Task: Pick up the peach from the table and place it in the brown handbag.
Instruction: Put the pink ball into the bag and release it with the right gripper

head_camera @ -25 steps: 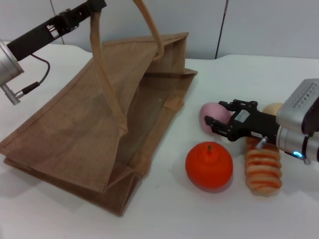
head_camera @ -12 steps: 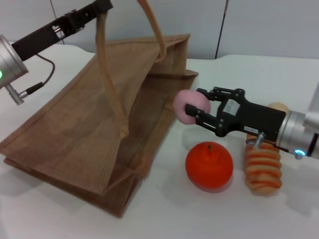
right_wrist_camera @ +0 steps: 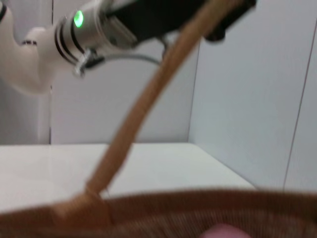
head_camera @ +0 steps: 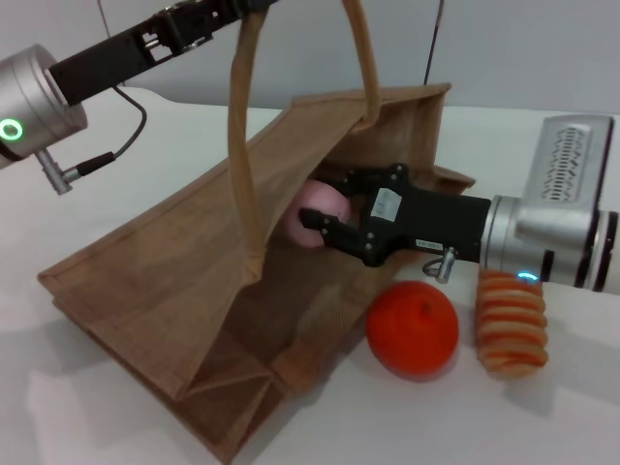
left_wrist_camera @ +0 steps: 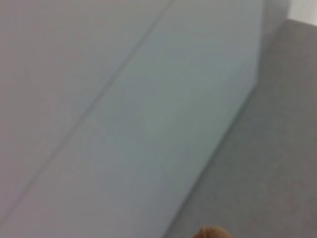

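The pale-pink peach point(head_camera: 312, 205) is held in my right gripper point(head_camera: 327, 208), whose black fingers are shut on it inside the open mouth of the brown handbag point(head_camera: 165, 262). The bag lies tilted on the white table point(head_camera: 97, 407). My left gripper point(head_camera: 244, 8) is at the top, shut on one looped handle point(head_camera: 242, 126) and holding it up. The right wrist view shows the bag's rim point(right_wrist_camera: 198, 208), the raised handle point(right_wrist_camera: 143, 104), the left arm point(right_wrist_camera: 94, 25) and a sliver of the peach point(right_wrist_camera: 223, 231).
A bright-orange round fruit point(head_camera: 412, 327) lies on the table just right of the bag, under my right arm. An orange-and-cream spiral toy point(head_camera: 511, 325) lies beside it. The left wrist view shows a pale wall, a grey floor and a bit of the brown handle.
My right gripper has carried the peach left, from beside the bag into its mouth. My left gripper has pulled the handle up and to the right, lifting and opening the bag.
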Available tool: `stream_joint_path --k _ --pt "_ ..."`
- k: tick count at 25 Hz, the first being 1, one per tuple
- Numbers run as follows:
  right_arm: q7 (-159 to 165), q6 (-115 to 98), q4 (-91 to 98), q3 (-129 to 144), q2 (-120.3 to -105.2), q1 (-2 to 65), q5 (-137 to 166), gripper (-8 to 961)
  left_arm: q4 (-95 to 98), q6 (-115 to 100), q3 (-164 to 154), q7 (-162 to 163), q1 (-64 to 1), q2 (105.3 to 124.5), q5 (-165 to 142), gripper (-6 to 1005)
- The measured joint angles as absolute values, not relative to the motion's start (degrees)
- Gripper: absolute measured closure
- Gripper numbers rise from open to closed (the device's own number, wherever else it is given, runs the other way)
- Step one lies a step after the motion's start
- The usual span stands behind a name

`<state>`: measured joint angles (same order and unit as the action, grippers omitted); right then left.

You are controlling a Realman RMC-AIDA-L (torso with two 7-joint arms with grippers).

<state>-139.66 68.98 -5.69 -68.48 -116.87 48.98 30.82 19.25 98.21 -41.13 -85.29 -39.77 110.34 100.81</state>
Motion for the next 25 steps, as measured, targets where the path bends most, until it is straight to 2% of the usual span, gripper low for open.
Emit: stream_joint_path --k 9,17,23,25 --pt "-138.2 55.1 -10.5 -65.2 -117.33 48.8 30.2 549 19.3 107.8 -39.5 -83.0 -39.2 109.71 103.7 875" --pt "-138.0 56.0 -11.0 -65.1 -117.21 48.0 30.1 558 19.4 107.9 -34.7 -83.5 -36.3 109.01 104.3 874" --pt "-139.2 64.6 -10.7 -65.9 -116.86 46.5 30.1 518 19.3 103.2 -33.8 -84.0 -35.5 108.98 103.8 873" --pt "-140.3 68.9 -10.3 -66.7 -116.76 45.8 30.1 438 19.1 101.6 -33.8 -84.5 -35.2 108.98 103.8 873"
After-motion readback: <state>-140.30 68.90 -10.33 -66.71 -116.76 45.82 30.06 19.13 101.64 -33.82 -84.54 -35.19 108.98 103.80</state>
